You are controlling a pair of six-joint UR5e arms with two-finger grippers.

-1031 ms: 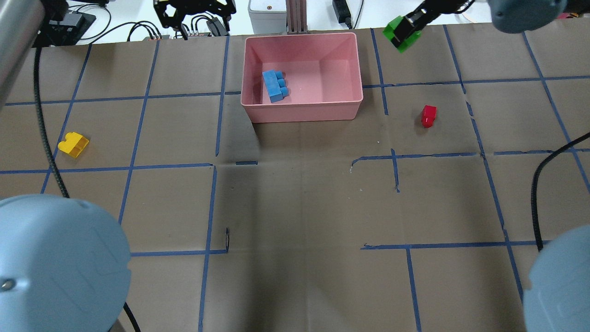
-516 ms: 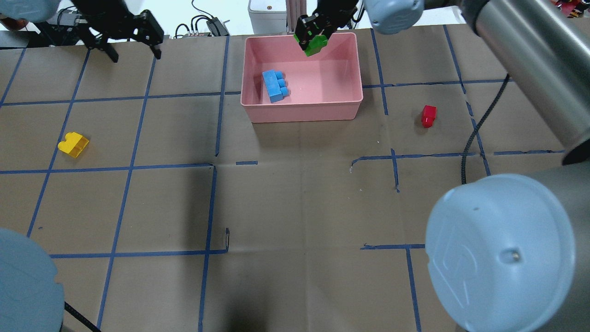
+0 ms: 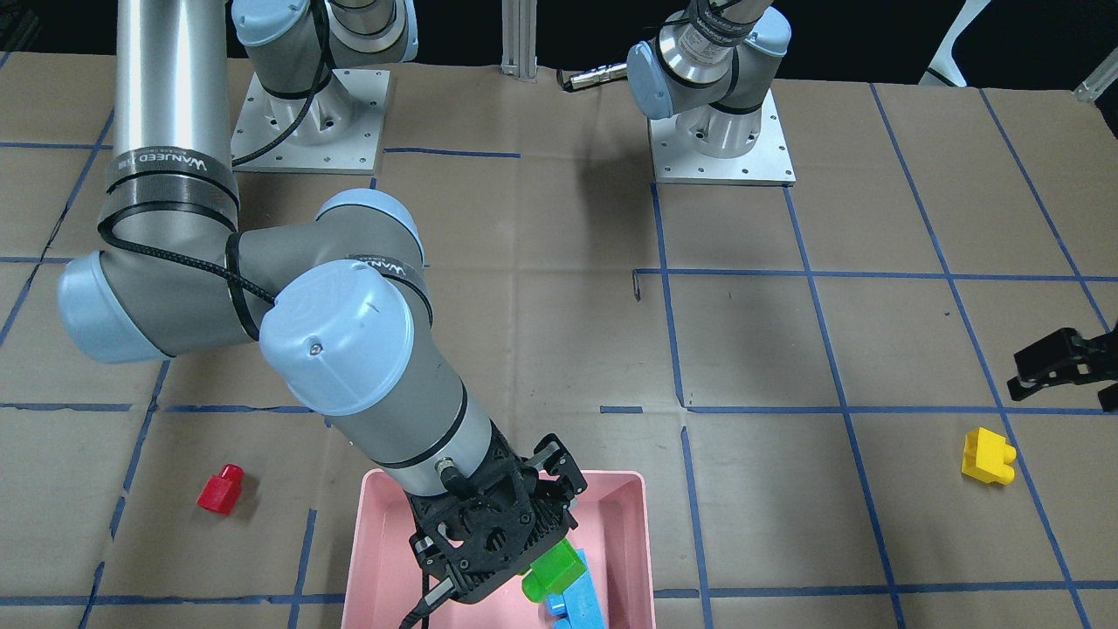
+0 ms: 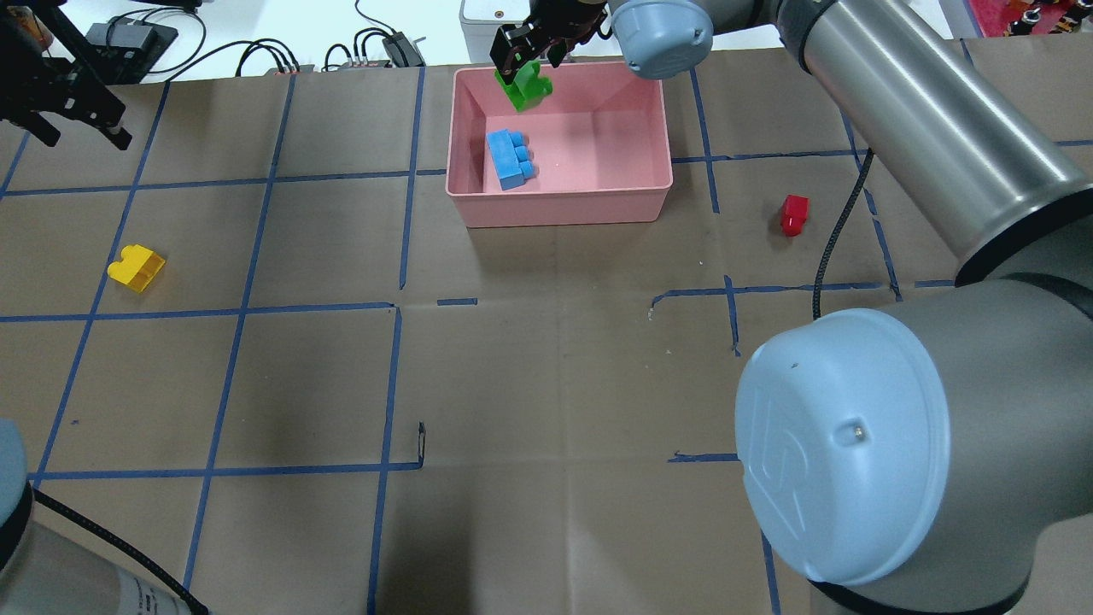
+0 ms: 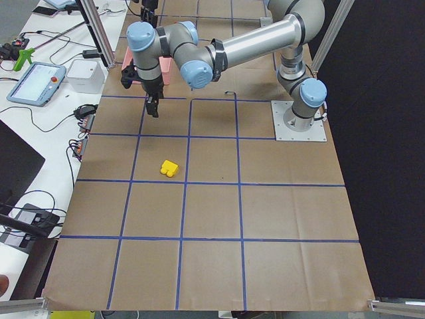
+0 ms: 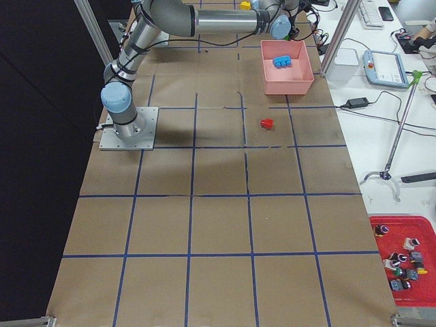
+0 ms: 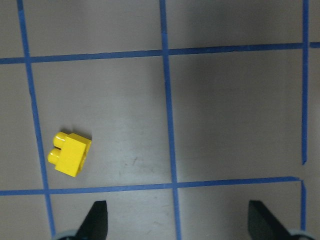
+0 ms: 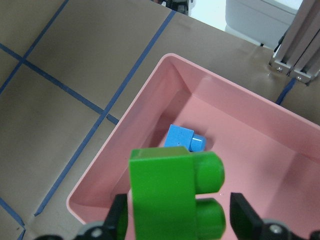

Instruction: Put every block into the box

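Observation:
My right gripper is opening and letting go of the green block above the far left part of the pink box. The right wrist view shows the green block between the fingers, over the box. The light-blue block lies inside the box. The red block lies on the table to the right of the box. The yellow block lies far left. My left gripper is open and empty, well beyond the yellow block.
The table is brown paper with a blue tape grid. Cables, a white device and a metal post stand beyond the table's far edge behind the box. My right arm's elbow fills the lower right of the overhead view.
My right gripper has carried the green block further left over the box. My left gripper has moved left toward the table's far left corner, still open.

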